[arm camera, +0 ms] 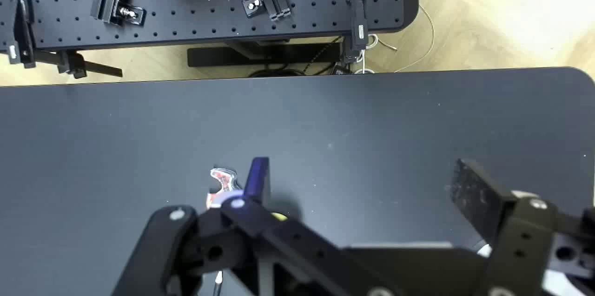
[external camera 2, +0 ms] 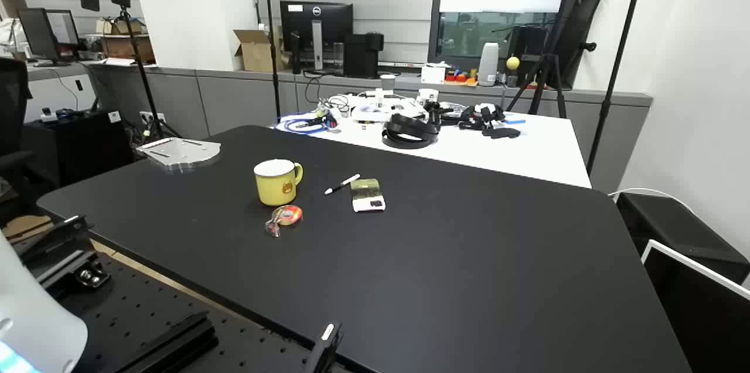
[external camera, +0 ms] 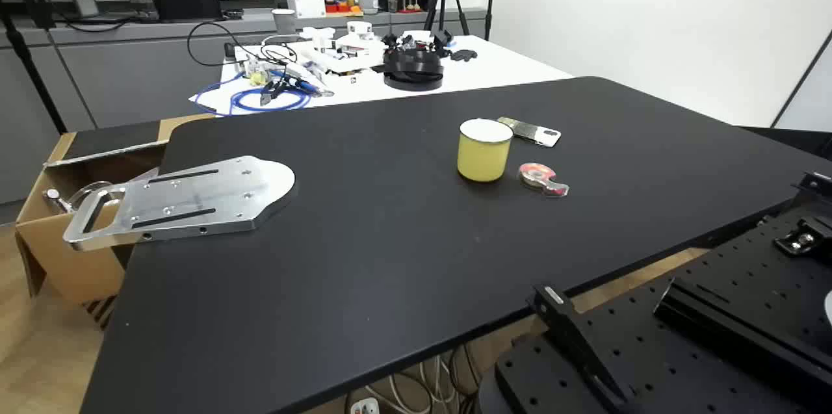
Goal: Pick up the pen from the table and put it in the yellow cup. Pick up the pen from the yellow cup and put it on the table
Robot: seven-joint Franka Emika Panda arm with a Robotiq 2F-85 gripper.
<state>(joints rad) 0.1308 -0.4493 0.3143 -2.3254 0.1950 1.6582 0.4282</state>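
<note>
The black tabletop comes first in size: its near edge faces a perforated bench, and a cluttered white table stands beyond its far edge. A silver metal plate overhangs the left edge, nearer the far-left corner. The gripper hangs well above the tabletop, its jaws spread wide with nothing held between them.

The yellow cup stands upright, in from every edge, and nothing shows above its rim. A phone-like slab lies from the cup toward the right edge. A tape dispenser sits just beside the cup, on its near-edge side. Slimmest of all, the pen lies on the tabletop between cup and slab, its white end aimed toward the far edge; whether it touches the slab I cannot tell.

I take the step in hand to be the first pickup, not yet begun, though a finished task could look the same. If so, the next move calls for lowering over the pen and turning so the jaws straddle its shaft crosswise, clear of the slab. Gripping toward one end should make an upright drop into the cup easier.
</note>
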